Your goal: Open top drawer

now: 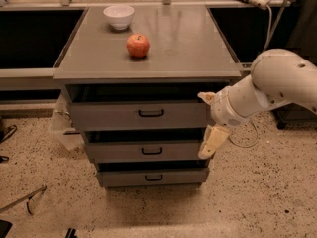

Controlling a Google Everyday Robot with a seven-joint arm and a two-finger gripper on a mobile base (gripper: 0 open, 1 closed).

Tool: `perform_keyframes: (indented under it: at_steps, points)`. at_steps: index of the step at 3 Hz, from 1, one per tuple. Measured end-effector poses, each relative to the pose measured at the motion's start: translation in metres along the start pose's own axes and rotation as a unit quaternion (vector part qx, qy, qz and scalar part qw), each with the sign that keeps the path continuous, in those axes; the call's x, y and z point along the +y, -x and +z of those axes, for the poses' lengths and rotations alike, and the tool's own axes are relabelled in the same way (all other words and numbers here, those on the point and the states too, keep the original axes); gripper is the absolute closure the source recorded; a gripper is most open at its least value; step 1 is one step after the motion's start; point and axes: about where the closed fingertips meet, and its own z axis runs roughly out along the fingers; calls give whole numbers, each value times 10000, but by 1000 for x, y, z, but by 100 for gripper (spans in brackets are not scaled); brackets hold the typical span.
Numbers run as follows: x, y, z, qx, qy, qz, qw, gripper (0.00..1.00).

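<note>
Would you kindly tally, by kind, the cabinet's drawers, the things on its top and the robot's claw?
Drawers: 3, the top drawer, middle drawer and bottom drawer
Apples: 1, the red apple on the cabinet top
Bowls: 1, the white bowl behind it
Claws: 1, the claw, open by the top drawer's right end
Total: 6

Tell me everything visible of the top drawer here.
The top drawer is grey, metal-looking, the widest of three, with a flat front and a small black loop handle at its middle. It sits just under the cabinet top, a dark gap showing above its front; its inside is hidden. The gripper, open, is at its right end; contact cannot be told.
</note>
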Motion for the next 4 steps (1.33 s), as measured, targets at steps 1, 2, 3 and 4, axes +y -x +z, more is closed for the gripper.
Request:
perform_keyframes:
  at_steps: [1, 2, 3, 4]
  points:
    - [-8, 7, 25, -151, -1, -169, 9997, 0]
    - [-8, 7, 25, -151, -1, -169, 9997, 0]
    - [-12, 8, 36, -165, -15, -296, 9994, 0]
    - [-27, 15, 58, -298, -96, -451, 9985, 0]
